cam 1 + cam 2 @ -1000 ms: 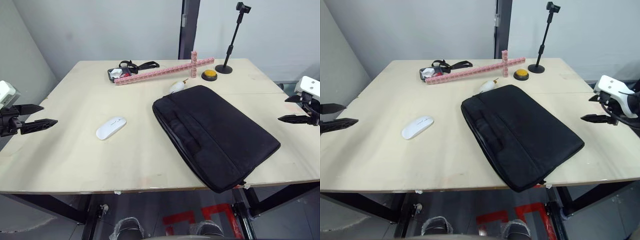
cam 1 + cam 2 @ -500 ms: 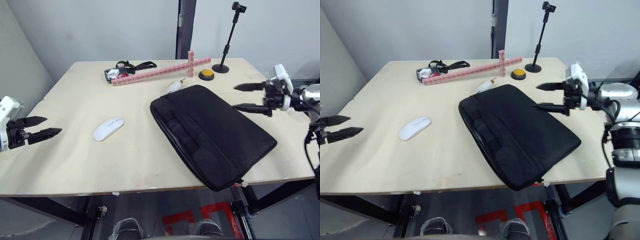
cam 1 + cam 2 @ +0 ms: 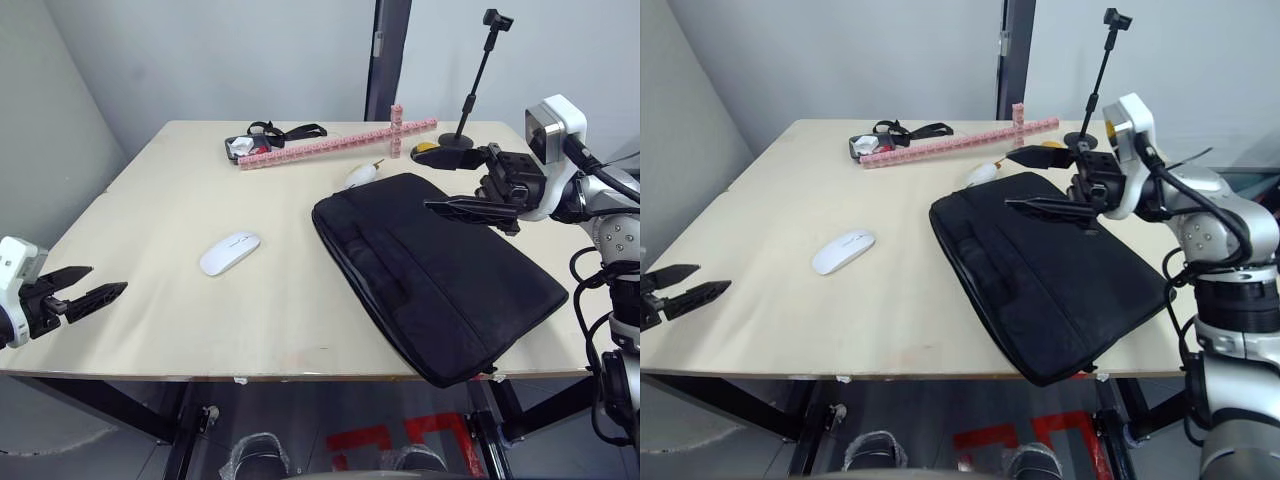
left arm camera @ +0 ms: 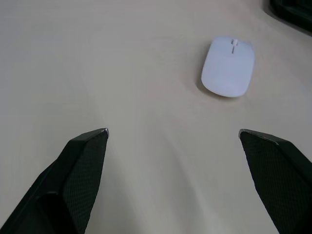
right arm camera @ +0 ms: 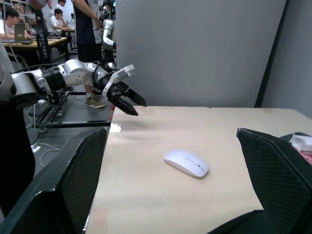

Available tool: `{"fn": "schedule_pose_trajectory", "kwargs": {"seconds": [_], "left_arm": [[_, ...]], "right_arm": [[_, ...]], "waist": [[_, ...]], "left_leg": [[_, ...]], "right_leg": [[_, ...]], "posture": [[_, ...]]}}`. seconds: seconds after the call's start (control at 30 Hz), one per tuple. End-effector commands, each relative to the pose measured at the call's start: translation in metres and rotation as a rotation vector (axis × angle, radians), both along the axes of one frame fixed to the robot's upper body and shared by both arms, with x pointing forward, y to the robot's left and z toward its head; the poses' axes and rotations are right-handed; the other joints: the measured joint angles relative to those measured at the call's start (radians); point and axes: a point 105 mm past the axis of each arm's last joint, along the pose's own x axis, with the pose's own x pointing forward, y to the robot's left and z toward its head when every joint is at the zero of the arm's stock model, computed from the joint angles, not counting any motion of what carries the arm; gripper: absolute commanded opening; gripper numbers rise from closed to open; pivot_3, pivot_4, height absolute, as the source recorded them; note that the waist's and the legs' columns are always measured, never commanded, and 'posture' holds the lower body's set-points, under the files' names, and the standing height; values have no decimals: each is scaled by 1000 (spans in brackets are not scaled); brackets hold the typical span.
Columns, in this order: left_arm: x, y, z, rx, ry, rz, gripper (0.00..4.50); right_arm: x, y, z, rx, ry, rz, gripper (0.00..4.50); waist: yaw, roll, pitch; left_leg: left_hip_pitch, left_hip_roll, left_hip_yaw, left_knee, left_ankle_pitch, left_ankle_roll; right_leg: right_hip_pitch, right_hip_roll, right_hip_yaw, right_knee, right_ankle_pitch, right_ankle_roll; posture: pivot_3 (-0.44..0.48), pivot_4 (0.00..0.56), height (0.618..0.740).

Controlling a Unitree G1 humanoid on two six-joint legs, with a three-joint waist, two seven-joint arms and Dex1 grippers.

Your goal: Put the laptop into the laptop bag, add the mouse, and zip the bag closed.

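Right claw (image 3: 1042, 180), spread, has advanced over the bag (image 3: 1045, 268) beneath it. Left claw (image 3: 85, 288), spread, remains over the left part of the desk (image 3: 200, 320), mouse (image 3: 229, 253) well ahead.

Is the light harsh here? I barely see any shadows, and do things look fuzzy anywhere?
Left eye view: soft, even light; the mouse and laptop bag cast only faint shadows on the table. Left wrist view: the left gripper's fingers look soft up close, while the mouse stays fairly crisp. Right wrist view: the background room with people looks no brighter than the table.
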Motion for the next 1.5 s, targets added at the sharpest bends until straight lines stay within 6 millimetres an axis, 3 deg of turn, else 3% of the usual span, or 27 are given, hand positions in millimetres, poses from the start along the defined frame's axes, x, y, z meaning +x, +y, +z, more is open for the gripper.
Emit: {"fn": "schedule_pose_trajectory", "kwargs": {"seconds": [0.03,0.23,0.47,0.73,1.0,1.5], "left_arm": [[-3,-4,14,9,-44,-8,4500],[-5,-18,15,8,-24,-62,4500],[11,-38,14,69,-5,-169,4500],[52,-55,0,142,-20,-271,4500],[84,-75,-24,136,-33,-319,4500],[113,-99,-48,102,-21,-360,4500]], "right_arm": [[-7,5,15,24,-51,-2,4467],[-6,3,16,17,-53,-28,4467],[-6,2,11,13,-72,-47,4467],[-7,3,7,-4,-72,-54,4467],[-4,-13,-6,-36,-88,-100,4467],[-16,-16,-10,-87,-108,-116,4467]], "waist": [[-3,0,0],[-6,0,0],[-2,0,0],[-3,0,-1],[-1,0,-2],[4,0,-2]], "left_leg": [[0,0,0,0,0,-1],[-1,0,0,-1,0,0],[0,0,0,-1,0,0],[0,0,0,-1,4,5],[-1,0,0,-1,4,5],[-1,0,0,0,4,5]], "right_leg": [[0,0,0,0,0,0],[-1,0,0,-1,0,0],[0,0,0,-1,0,0],[0,0,0,0,0,1],[0,0,0,-1,0,1],[0,0,0,0,1,1]], "posture": [[0,150,740],[0,150,740],[0,150,740],[0,150,740],[0,150,740],[0,150,740]]}}
